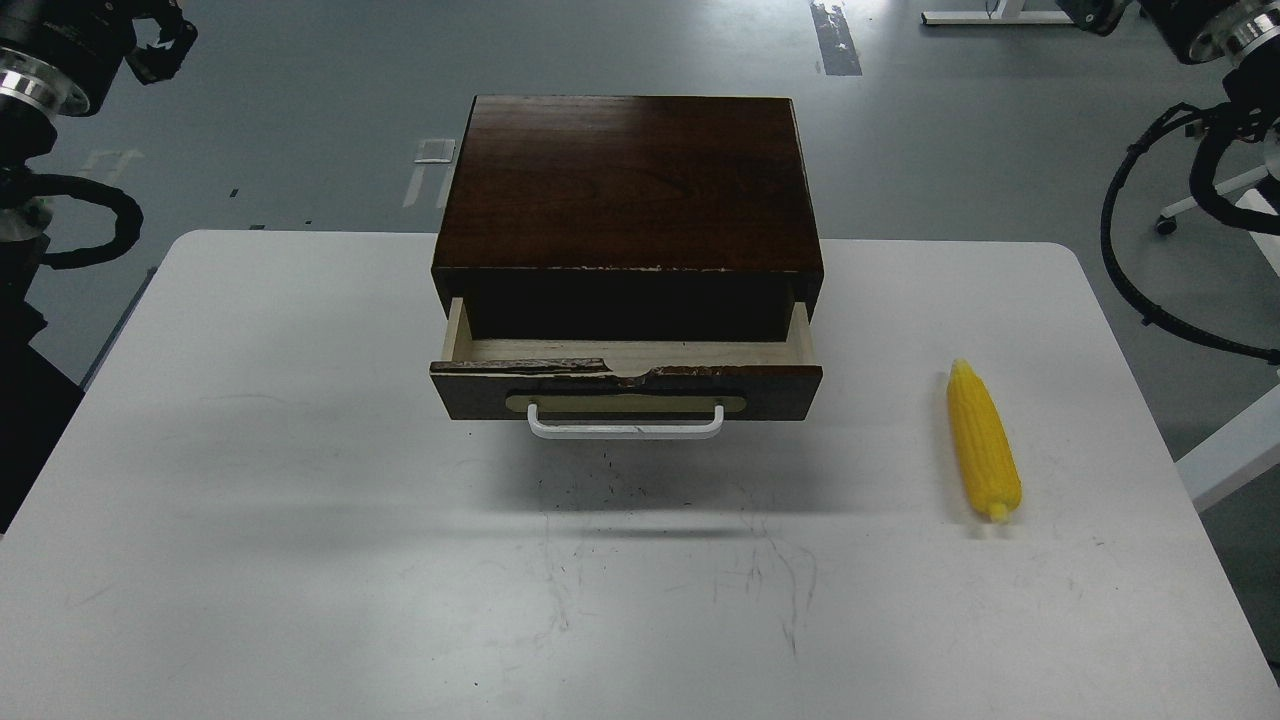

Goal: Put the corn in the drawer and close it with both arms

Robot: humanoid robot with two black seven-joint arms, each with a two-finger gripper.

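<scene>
Hanging over floor, L gripper gap unclear, R gripper partly off-frame; corn untouched beside open drawer.

The cabinet in front of me is dark brown wood with a glossy varnished top that shows the grain. The drawer front is the same dark wood, its top edge chipped and rough, with pale bare wood inside. Its handle is smooth white, on a beige oval plate. The corn looks like bright yellow plastic, bumpy with kernels. The worktop is matt white, scuffed with fine dark scratches. My arms are black with shiny metal wrist rings.
</scene>
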